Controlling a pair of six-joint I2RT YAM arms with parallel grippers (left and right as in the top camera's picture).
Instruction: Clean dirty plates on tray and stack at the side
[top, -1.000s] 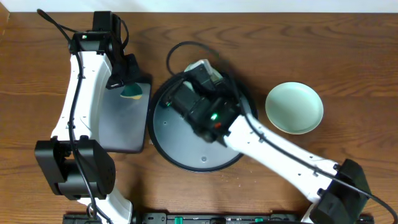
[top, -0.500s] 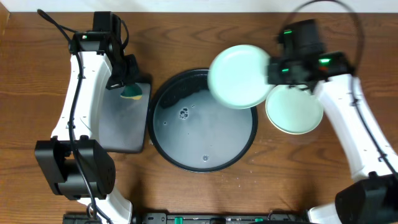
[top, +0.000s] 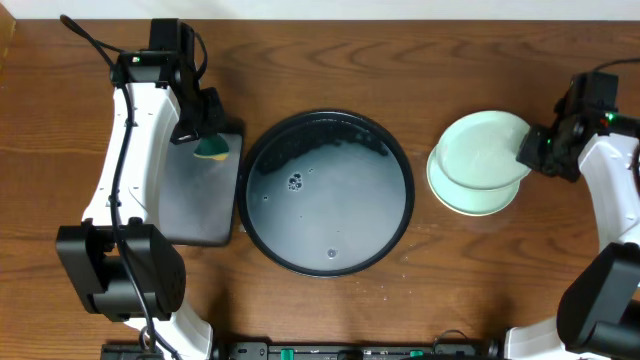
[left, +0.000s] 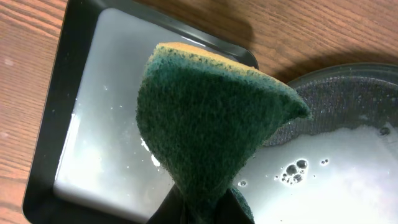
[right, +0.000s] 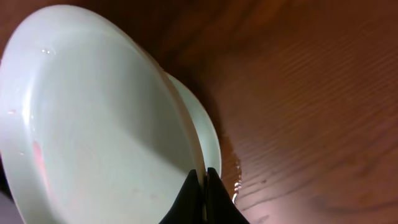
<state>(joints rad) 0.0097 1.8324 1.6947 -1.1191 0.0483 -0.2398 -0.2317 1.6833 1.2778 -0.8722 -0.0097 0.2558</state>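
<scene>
Plate stacking at right, sponge held at left.
Right gripper (right: 202, 186) clamps the rim of the upper mint plate (right: 93, 124), which lies offset over the lower mint plate (right: 209, 132) just beneath the fingers. Round tray (top: 410, 195), wet and soapy, sits well apart to this gripper's left. Left gripper (left: 199, 208) pinches a green sponge (left: 211, 124) above the rectangular tray (left: 59, 118).

The white left arm (top: 125, 150) and white right arm (top: 612, 180) have black joints and thin black cables (top: 85, 35); the black right gripper (right: 202, 179) seems plastic.
</scene>
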